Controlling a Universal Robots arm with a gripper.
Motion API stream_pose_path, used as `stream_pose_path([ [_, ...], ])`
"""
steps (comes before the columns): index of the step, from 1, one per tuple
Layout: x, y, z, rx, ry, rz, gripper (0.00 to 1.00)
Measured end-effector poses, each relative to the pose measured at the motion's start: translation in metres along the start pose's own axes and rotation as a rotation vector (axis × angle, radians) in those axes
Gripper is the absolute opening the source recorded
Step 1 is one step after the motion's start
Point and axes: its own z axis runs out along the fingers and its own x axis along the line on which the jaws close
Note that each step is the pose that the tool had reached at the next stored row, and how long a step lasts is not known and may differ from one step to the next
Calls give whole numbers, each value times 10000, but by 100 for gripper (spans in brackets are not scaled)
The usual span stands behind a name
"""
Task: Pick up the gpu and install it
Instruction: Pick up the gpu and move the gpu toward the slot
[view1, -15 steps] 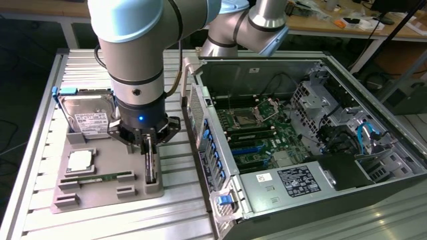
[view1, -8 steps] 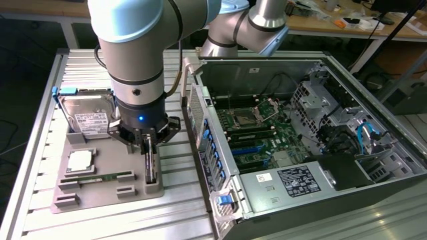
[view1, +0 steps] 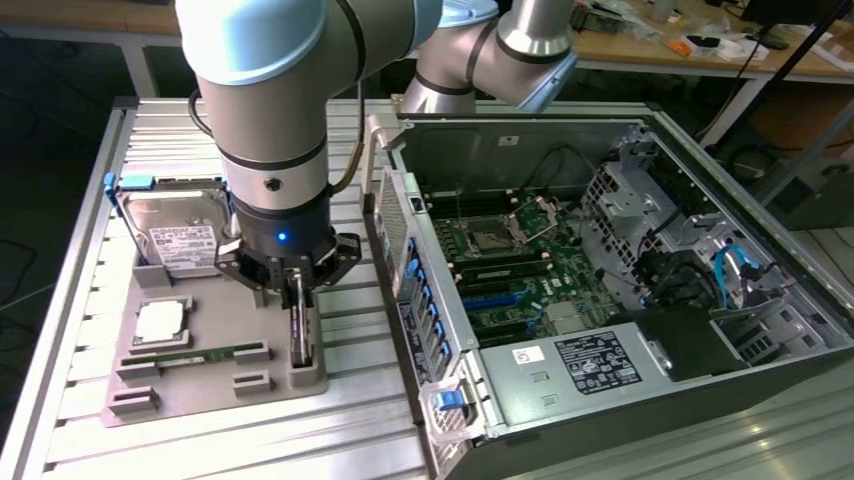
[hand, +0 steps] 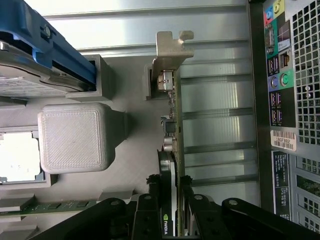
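Clamping the gpu (view1: 302, 340) by its upper edge between narrow-set fingers (hand: 149, 212); standing on edge in the grey holder (view1: 200, 385) on the tabletop (view1: 347, 430), beside the open computer case (view1: 561, 150).

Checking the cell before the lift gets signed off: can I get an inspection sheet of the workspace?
surface: slatted metal table with a grey parts holder on it.
job's things: gpu on edge in a holder slot; open PC case at the exterior view's right.
clutter: hard drive, CPU and memory stick in the holder.
hand: hand closed on the gpu from above.
cables: blue cable and black cables inside the case.
surroundings: wooden benches behind.
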Motion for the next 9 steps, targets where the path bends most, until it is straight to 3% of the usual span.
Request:
stream_pose_path([
  [4,-2,1,-39,0,0,1,27],
  [9,-8,6,-169,1,0,1,27],
])
